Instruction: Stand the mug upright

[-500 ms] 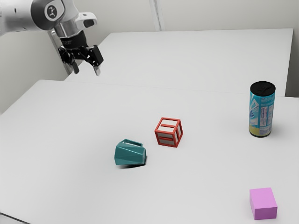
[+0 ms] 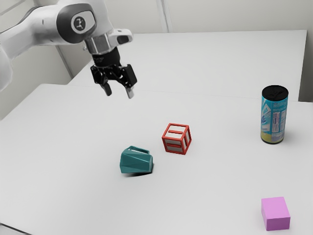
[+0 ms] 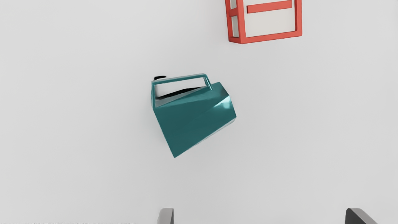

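Mug [image 2: 136, 162]: lying on its side, below and ahead of widely spread, empty gripper [image 2: 119, 93]. Advised: lower gently, grip across body [image 3: 192, 115] clear of handle [image 3: 180, 78], lift slightly, rotate base-down, release once level. Counted outward from gripper: one mug, one red-framed cube [image 2: 176, 139], then farther, one can [image 2: 273, 117], one pink block [image 2: 275, 214].

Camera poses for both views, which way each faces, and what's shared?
Exterior view: at the arm's side, angled down across the white table; takes in the teal mug, red-framed cube, can and pink block, plus the arm and open gripper.
Wrist view: on the arm's hand, facing down at the tipped mug and part of the cube; two spread fingertips at the bottom edge.
Shared: mug, cube, table, gripper fingers.
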Available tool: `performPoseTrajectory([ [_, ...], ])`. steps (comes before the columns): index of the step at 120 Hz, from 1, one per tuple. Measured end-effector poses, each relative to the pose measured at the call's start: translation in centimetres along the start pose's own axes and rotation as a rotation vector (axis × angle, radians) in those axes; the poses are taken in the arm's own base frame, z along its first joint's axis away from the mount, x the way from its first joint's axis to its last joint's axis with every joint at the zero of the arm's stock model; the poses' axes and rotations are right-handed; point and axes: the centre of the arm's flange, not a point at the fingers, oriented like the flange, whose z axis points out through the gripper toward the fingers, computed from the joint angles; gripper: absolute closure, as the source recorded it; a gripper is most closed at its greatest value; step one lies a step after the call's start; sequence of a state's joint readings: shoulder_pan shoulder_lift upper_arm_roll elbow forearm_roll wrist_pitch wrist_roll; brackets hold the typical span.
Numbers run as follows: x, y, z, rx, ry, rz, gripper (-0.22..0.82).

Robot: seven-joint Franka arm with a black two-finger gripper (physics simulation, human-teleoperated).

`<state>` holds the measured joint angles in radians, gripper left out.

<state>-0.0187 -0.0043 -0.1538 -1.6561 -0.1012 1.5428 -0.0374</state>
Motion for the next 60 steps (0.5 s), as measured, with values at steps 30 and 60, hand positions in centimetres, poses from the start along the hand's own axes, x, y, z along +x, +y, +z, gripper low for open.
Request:
performPoseTrajectory([
  [30, -2.9, -5.4, 6.1, -0.16, -0.035, -0.139, 0.0],
  [60, -4.3, -7.4, 11.6, -0.277, 0.037, -0.165, 0.0],
])
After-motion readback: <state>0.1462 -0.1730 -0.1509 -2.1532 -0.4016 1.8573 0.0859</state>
